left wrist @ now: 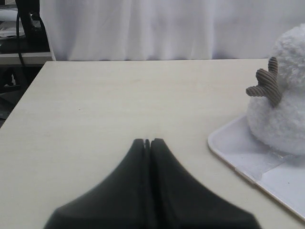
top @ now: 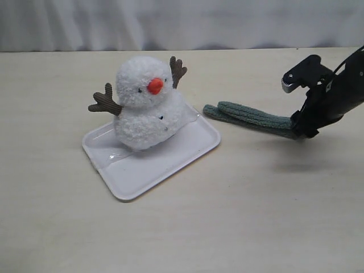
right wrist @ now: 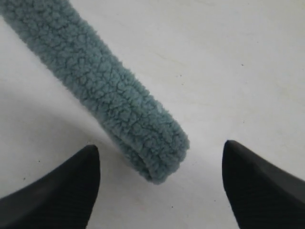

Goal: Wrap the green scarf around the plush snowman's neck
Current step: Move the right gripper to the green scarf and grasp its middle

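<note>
- Sage-green and nubbly, the green scarf point(top: 250, 118) lies on the bench point(top: 256, 216) to the right of the tray point(top: 142, 182), doubled along its length. One end rests just beside the tray's right corner and the other points toward the right arm.
- Right fingers point(right wrist: 62, 191) stand wide apart on either side of that outer end, touching nothing, with bare bench showing between each finger and the fabric. I judge they are lined up to close on the tip, since a hold at the very end leaves the whole length free to be drawn around the neck.
- White and fluffy, the plush snowman point(top: 149, 102) sits on the tray, well apart from the right fingers. It leans slightly and its twig arms point(top: 105, 102) are spread. Its neck is bare, so no wrapping is done yet.
- Clear tape point(top: 114, 154) crosses the tray at the plush's base. It is probably there so the light toy neither slides nor tips when the scarf is pulled against it. I cannot tell whether the tape grips the plush itself.
- Left fingers point(left wrist: 143, 157) are pressed together on nothing, over bare bench on the tray's left side, with the snowman's nearer twig arm in their camera's sight. They seem to be kept out of the way, placed to receive the scarf's free end when it comes round.
- One risk is that the fabric is soft and folded, so a shallow pinch may catch only the upper layer and let the fold fall open.
</note>
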`<action>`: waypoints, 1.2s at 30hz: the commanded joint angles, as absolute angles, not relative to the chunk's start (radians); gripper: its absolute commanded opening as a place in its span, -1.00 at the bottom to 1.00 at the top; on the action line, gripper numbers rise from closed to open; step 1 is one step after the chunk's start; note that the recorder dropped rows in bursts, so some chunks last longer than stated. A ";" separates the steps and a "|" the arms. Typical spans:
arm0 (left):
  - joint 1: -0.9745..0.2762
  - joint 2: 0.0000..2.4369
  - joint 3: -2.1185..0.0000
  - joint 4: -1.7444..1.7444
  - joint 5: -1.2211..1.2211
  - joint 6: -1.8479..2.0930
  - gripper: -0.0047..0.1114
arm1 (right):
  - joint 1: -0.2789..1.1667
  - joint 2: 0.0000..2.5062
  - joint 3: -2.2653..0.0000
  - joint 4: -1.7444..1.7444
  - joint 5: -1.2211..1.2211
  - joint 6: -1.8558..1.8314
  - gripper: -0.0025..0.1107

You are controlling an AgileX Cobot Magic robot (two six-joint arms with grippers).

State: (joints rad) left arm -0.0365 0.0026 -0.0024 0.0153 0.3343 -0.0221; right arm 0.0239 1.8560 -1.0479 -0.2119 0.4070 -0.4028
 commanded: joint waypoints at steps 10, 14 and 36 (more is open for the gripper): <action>-0.035 0.000 0.000 0.014 0.323 -0.028 -0.92 | 0.026 1.944 -1.051 -0.265 0.285 -0.493 0.23; -0.035 0.000 0.000 0.014 0.323 -0.028 -0.92 | 0.026 1.956 -1.051 -0.276 0.229 -0.474 0.13; -0.035 0.000 0.000 0.014 0.323 -0.028 -0.92 | 0.093 1.839 -1.058 -0.248 0.304 -0.457 -0.88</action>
